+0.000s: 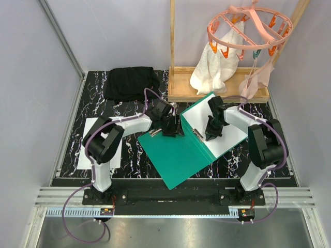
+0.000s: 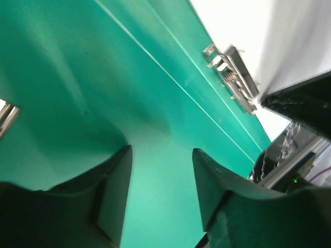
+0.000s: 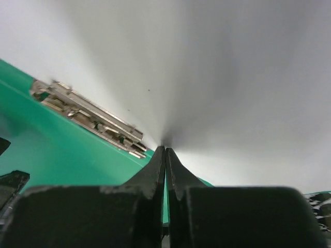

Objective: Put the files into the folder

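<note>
The teal folder [image 1: 176, 152] lies open at the middle of the table [image 1: 134, 155], its near corner close to the near edge. One file [image 1: 230, 139] rests on its right leaf beside the metal clip [image 3: 88, 119]. The right gripper [image 3: 165, 150] touches that sheet with its jaws together. The left gripper [image 2: 161, 155] hangs over the left leaf, jaws apart and empty. The other file [image 1: 89, 126] lies by the left edge, partly under the left arm. A black cloth [image 1: 130, 82] occupies the far-left corner and a wooden rack [image 1: 217, 93] the far edge.

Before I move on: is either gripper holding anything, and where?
Right gripper seemingly pinches the white sheet at its edge beside the metal clip; left gripper is open, holding nothing.
</note>
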`<action>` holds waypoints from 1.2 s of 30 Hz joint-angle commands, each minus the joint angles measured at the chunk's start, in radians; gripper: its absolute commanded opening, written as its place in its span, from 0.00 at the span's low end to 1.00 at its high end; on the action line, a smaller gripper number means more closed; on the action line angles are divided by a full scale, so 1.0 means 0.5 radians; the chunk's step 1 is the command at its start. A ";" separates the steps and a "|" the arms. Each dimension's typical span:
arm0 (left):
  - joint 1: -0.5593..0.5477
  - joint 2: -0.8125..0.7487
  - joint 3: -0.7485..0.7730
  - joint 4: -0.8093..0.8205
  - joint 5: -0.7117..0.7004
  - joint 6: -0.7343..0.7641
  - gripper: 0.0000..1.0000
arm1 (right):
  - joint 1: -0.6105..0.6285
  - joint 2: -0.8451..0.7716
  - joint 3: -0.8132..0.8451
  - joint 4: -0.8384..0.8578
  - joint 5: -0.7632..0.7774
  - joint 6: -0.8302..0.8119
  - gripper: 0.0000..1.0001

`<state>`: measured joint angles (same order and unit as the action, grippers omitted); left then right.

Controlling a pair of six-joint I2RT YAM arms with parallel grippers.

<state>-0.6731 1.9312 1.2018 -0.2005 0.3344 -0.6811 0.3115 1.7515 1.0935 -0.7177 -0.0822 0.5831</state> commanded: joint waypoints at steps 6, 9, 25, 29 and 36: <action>0.060 -0.659 0.103 -0.212 0.037 0.113 0.78 | 0.061 -0.512 0.280 0.088 -0.056 -0.243 0.58; 0.177 -0.818 0.014 -0.268 -0.009 0.190 0.90 | 0.196 -0.543 0.231 0.363 -0.267 -0.221 0.77; 0.401 -0.141 0.526 -1.056 -0.319 1.150 0.87 | 0.500 -0.413 0.016 0.672 -0.173 -0.157 0.87; 0.346 0.033 0.643 -1.093 -0.503 1.215 0.88 | 0.280 -0.616 -0.208 0.632 -0.121 -0.102 0.91; 0.263 0.270 0.793 -1.105 -0.708 1.261 0.86 | -0.092 -0.910 -0.490 0.601 -0.311 -0.215 0.95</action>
<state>-0.5251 2.0155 1.5330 -0.7498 0.0780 -0.0937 0.2787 1.3724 0.8814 -0.4034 -0.2253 0.5297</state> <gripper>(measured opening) 0.881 0.940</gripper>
